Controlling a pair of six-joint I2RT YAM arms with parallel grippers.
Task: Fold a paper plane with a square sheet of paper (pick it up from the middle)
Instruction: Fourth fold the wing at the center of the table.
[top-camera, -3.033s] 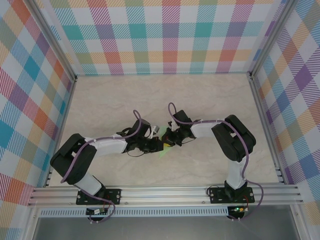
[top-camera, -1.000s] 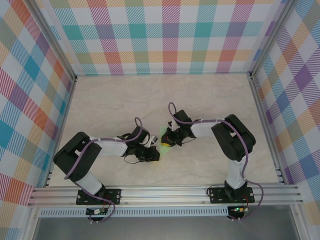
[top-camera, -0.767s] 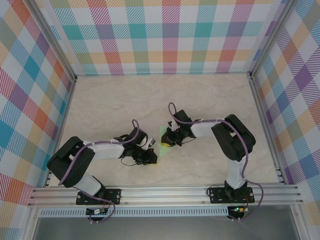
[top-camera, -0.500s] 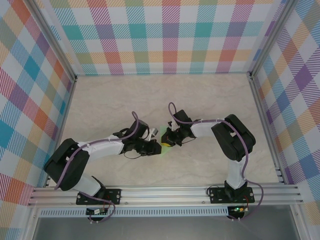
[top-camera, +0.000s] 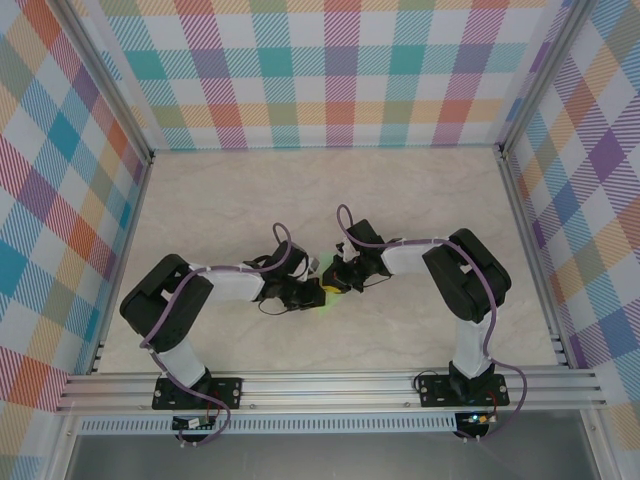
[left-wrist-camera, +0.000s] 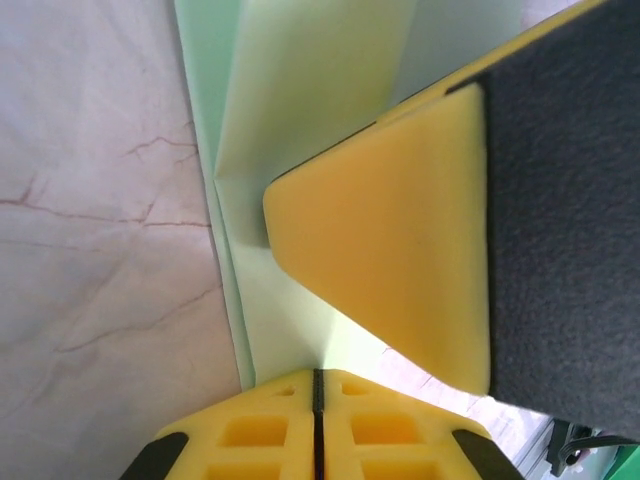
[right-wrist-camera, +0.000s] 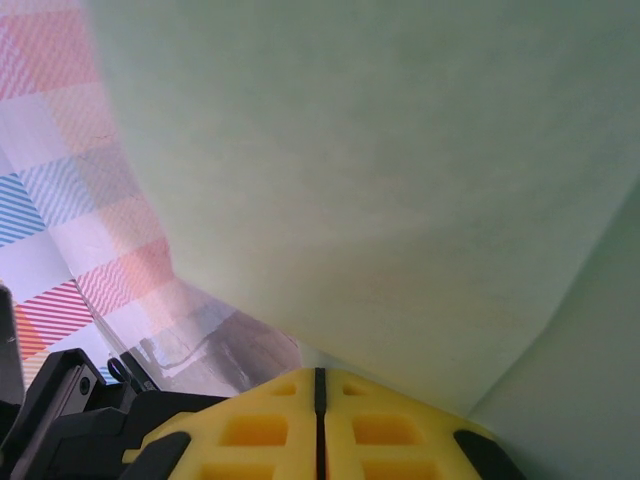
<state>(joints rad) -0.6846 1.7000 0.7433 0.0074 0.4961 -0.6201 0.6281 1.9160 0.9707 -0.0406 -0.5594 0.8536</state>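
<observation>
The sheet of paper (left-wrist-camera: 300, 100) is pale mint green and lies folded in layers on the marble table, with a long crease along its left side. In the top view only a small green piece of the paper (top-camera: 326, 300) shows between the two wrists, so its outline is hidden. My left gripper (left-wrist-camera: 316, 375) is shut, its tips resting on the paper's near edge. My right gripper (right-wrist-camera: 318, 372) is shut too, tips against the paper (right-wrist-camera: 380, 180). One of its yellow fingers (left-wrist-camera: 400, 260) presses on the sheet. The left gripper (top-camera: 314, 293) and right gripper (top-camera: 332, 287) almost touch.
The left arm's black wrist (right-wrist-camera: 70, 410) sits close by the right gripper. Plaid walls (top-camera: 340, 70) and aluminium rails (top-camera: 330, 385) enclose the marble table (top-camera: 240, 200), which has free room behind and beside the arms.
My left gripper has come down onto the paper, ending next to the right gripper. The right arm has stayed where it was.
</observation>
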